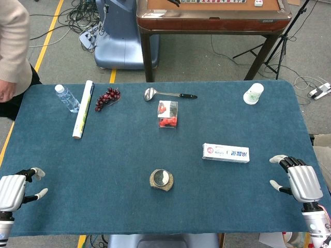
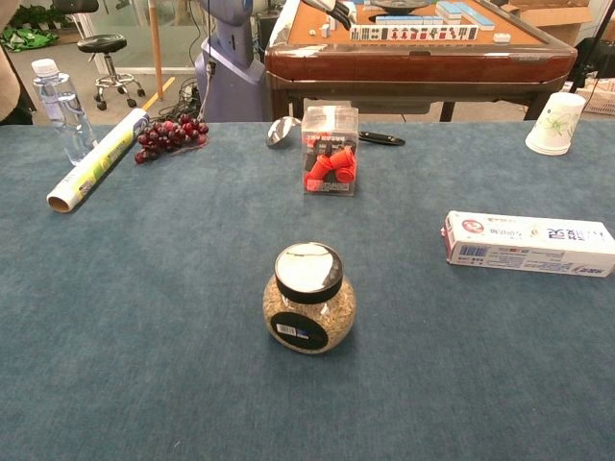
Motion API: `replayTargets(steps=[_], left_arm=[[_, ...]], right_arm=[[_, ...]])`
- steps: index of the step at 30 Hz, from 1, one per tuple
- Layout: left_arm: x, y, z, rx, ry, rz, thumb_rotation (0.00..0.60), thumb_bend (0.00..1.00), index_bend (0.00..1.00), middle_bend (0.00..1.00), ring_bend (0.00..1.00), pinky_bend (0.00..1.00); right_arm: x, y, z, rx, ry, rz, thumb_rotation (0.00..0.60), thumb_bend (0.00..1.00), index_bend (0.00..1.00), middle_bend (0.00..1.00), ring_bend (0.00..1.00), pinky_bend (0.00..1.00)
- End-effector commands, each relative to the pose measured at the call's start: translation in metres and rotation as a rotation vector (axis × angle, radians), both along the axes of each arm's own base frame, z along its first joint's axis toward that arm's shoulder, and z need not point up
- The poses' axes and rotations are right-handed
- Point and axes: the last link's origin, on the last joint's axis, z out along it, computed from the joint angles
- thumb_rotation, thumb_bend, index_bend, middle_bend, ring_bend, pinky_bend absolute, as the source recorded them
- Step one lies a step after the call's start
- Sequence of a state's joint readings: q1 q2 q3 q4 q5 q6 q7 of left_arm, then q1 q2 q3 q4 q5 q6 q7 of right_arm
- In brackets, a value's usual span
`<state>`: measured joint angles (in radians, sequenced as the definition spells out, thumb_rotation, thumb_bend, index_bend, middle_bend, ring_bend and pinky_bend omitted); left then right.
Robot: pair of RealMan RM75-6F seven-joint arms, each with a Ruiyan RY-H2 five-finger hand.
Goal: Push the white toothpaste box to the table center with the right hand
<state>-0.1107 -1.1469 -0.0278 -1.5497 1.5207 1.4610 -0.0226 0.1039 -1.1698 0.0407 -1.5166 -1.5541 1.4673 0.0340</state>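
Observation:
The white toothpaste box (image 1: 225, 153) lies flat on the blue table, right of the middle; in the chest view the toothpaste box (image 2: 528, 243) reaches the right edge of the frame. My right hand (image 1: 297, 180) hovers near the table's front right corner, fingers spread, holding nothing, a short way to the right of and nearer than the box. My left hand (image 1: 16, 190) hovers at the front left corner, also with fingers apart and nothing in it. Neither hand shows in the chest view.
A round jar (image 1: 162, 180) with a dark lid stands near the front middle. A clear box of red pieces (image 1: 167, 114), a spoon (image 1: 168, 94), grapes (image 1: 107, 98), a roll (image 1: 83, 108), a water bottle (image 1: 67, 98) and a paper cup (image 1: 253, 93) lie across the far half. A person (image 1: 13, 49) stands at the far left.

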Motion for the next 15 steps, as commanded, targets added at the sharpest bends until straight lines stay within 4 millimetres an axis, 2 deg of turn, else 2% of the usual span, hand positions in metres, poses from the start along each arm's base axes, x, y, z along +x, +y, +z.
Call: replayTargets(steps=[1,6,8,15], left_arm=[[-0.001,-0.001,-0.001,-0.008,0.009,0.005,0.6,0.13,0.49,0.53,0.55,0.69],[-0.005,-0.004,0.001,-0.015,0.014,0.029,0.6,0.13,0.49,0.53,0.55,0.69],[-0.005,-0.005,0.002,-0.016,0.017,0.035,0.6,0.13,0.49,0.53,0.55,0.69],[-0.007,-0.005,0.006,-0.008,0.005,0.052,0.6,0.13,0.49,0.53,0.55,0.69]], right_arm=[[0.001,-0.001,0.0,-0.002,-0.001,0.003,0.6,0.0,0.38,0.35,0.34,0.42],[-0.002,-0.005,-0.001,0.005,0.012,-0.013,0.6,0.0,0.38,0.34,0.33,0.42],[-0.002,-0.007,-0.003,0.01,0.031,-0.02,0.6,0.0,0.37,0.31,0.28,0.41],[-0.007,-0.016,-0.002,-0.006,0.152,-0.048,0.6,0.0,0.19,0.18,0.17,0.3]])
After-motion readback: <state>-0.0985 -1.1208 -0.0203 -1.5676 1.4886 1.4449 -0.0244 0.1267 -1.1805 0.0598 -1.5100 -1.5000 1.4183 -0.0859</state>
